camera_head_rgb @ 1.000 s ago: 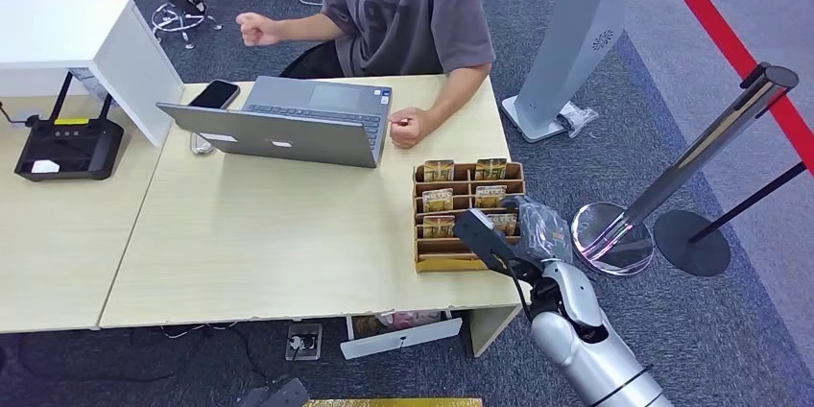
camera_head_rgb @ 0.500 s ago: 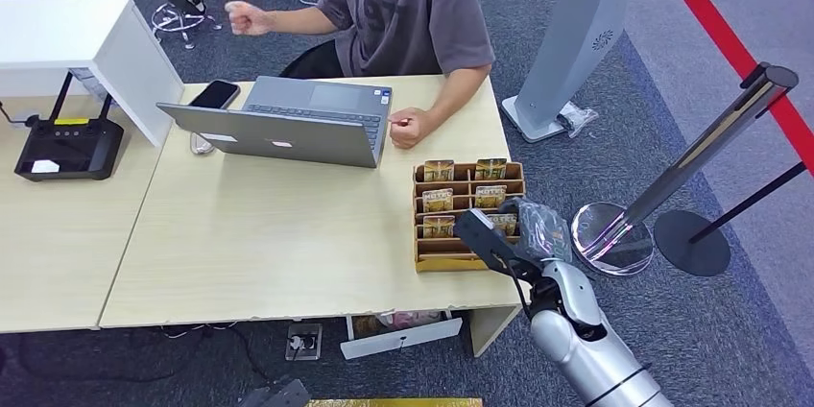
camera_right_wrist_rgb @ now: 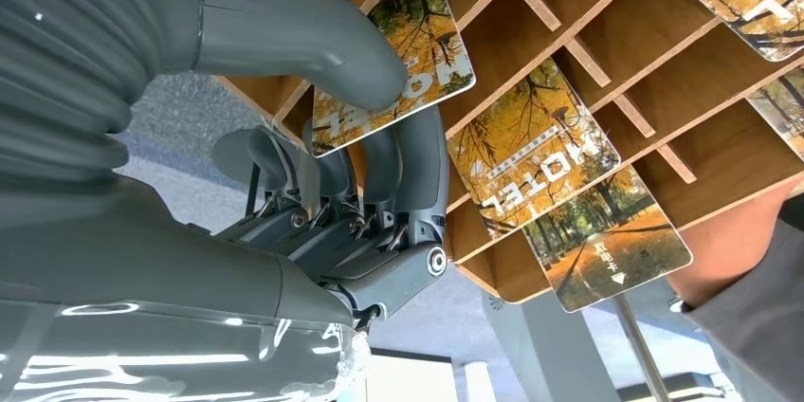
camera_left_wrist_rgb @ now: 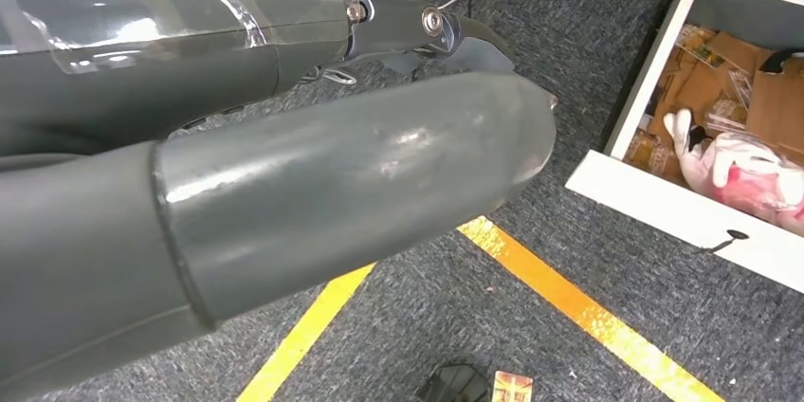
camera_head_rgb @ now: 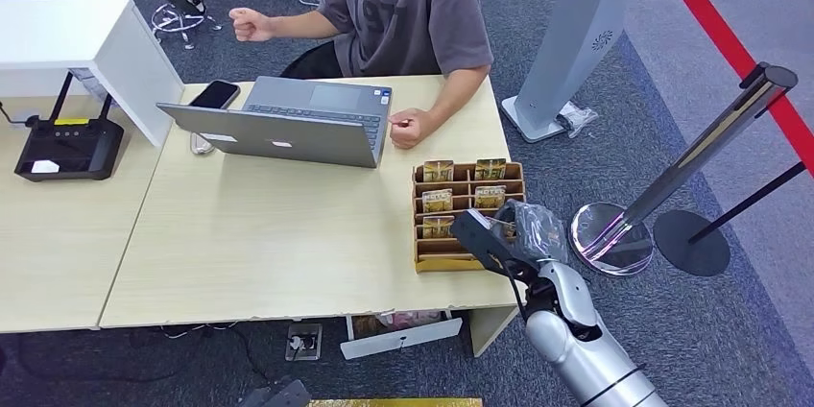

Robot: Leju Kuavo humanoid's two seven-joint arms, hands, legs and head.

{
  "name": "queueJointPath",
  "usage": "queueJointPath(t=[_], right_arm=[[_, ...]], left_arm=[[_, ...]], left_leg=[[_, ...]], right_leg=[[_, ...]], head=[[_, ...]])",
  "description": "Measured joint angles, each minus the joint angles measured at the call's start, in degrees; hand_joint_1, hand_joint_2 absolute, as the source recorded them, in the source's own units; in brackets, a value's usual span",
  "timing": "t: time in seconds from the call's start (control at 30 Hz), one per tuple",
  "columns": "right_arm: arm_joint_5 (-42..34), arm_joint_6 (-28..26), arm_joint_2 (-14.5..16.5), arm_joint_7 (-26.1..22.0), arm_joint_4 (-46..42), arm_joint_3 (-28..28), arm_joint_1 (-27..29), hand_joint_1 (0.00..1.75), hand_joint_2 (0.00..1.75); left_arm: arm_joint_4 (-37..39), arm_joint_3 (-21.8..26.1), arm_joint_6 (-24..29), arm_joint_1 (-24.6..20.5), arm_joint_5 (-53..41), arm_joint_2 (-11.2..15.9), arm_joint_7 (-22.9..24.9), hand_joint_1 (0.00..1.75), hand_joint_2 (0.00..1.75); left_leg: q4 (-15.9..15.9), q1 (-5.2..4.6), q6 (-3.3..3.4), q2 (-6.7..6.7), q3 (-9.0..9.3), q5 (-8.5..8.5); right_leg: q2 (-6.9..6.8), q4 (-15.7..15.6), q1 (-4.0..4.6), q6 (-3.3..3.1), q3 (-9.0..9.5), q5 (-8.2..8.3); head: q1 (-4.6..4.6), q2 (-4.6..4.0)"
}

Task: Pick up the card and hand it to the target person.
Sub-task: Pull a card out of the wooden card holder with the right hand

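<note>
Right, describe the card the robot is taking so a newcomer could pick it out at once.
On the light wooden desk, right of the laptop, stands a wooden card rack of small compartments. The card sits in the rack's right column, in the second slot from the robot's side. Unlike its neighbours, it is pinched between the right hand's thumb and fingers.

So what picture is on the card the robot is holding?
Orange-yellow autumn trees on the card, clearest in the right wrist view.

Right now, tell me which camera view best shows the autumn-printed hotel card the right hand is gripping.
The right wrist view: the orange autumn-printed hotel card sits large, pinched between the right hand's thumb and fingers at the wooden card rack. In the head view the hand hides it. The left wrist view faces carpet.
</note>
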Motion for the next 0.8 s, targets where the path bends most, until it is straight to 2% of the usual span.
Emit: queueJointPath(t=[0.43,0.8], right_arm=[[1.8,-0.2,0.5,-0.5,-0.3,-1.0,0.1,1.40,1.75],[7.9,2.0,0.1,1.7,-7.6,-4.6,0.1,1.40,1.75]], left_arm=[[0.0,0.0,-0.2,0.0,-0.7,0.0,-0.9,0.00,0.00],[0.0,0.1,-0.2,0.0,-1.3,-0.1,-1.2,0.00,0.00]], left_leg=[[0.0,0.00,0.00,0.00,0.00,0.00],[0.0,0.00,0.00,0.00,0.00,0.00]], right_leg=[[0.00,0.0,0.00,0.00,0.00,0.00],[0.00,0.0,0.00,0.01,-0.01,0.00]], head=[[0.00,0.00],[0.00,0.00]])
